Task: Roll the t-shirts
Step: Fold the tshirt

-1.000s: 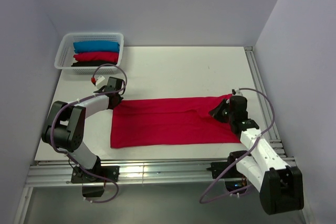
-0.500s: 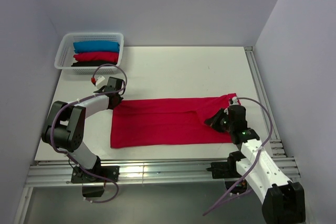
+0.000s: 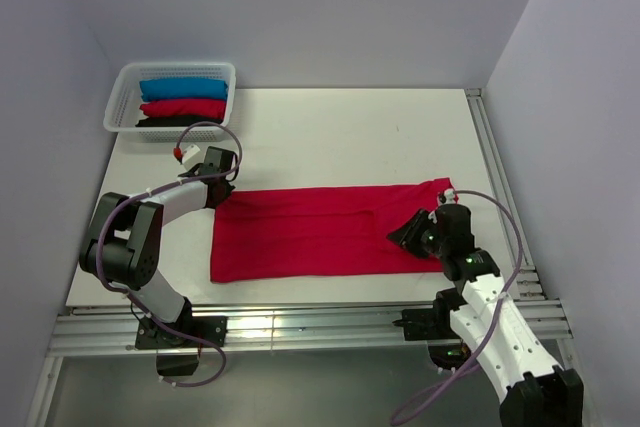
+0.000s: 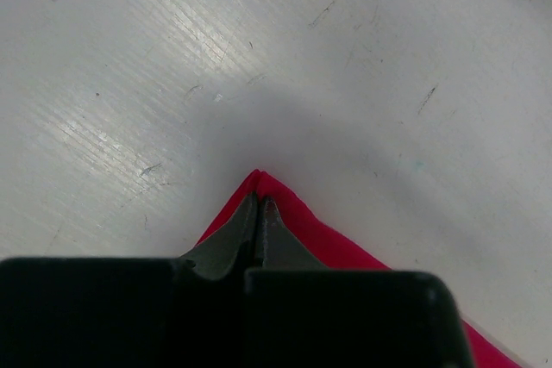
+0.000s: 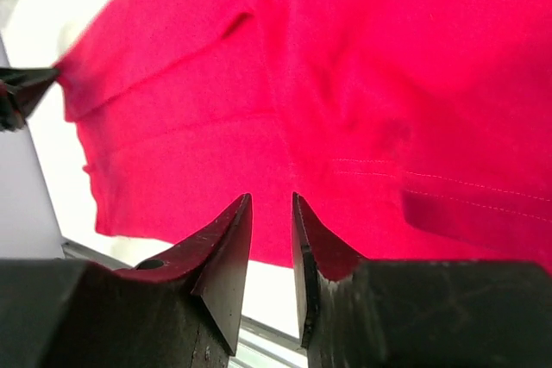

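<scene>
step: pre-roll | shirt (image 3: 320, 232) lies as a flat strip on bench (image 3: 330, 137) | my left hand (image 3: 222, 185) pinches its far-left corner | my right hand (image 3: 410, 234) parted, empty, over right end | next: grip right edge, roll left

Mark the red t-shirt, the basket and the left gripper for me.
red t-shirt (image 3: 310, 232): top view, middle of the flat cloth.
basket (image 3: 118, 105): top view, left wall.
left gripper (image 4: 258, 204): left wrist view, between shut fingertips at the shirt's corner.

t-shirt (image 3: 320, 232) on table (image 3: 350, 137), basket (image 3: 120, 102) behind, left
</scene>
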Available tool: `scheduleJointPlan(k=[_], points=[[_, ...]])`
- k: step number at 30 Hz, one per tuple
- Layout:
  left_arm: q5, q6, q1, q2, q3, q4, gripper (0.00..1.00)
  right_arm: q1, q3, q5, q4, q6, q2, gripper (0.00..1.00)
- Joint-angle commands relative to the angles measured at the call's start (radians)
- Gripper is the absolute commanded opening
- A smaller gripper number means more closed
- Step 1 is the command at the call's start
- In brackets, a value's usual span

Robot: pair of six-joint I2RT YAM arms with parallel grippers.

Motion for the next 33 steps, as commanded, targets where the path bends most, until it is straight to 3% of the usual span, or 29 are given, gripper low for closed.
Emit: scheduleJointPlan(k=[1, 10, 19, 33], points=[[-0.031, -0.002, 0.007, -0.031, 0.033, -0.011, 0.00, 0.009, 0.090, 0.052, -0.061, -0.011, -0.042, 0.32], [-0.031, -0.001, 0.007, -0.047, 0.031, -0.014, 0.00, 0.007, 0.163, 0.288, -0.023, 0.014, 0.177, 0.00], [-0.031, 0.001, 0.009, -0.048, 0.034, -0.019, 0.00, 0.007, 0.147, 0.527, -0.138, 0.172, 0.191, 0.00], [-0.033, 0.002, 0.010, -0.053, 0.036, -0.024, 0.00, 0.013, 0.154, 0.514, -0.146, 0.180, 0.415, 0.00]])
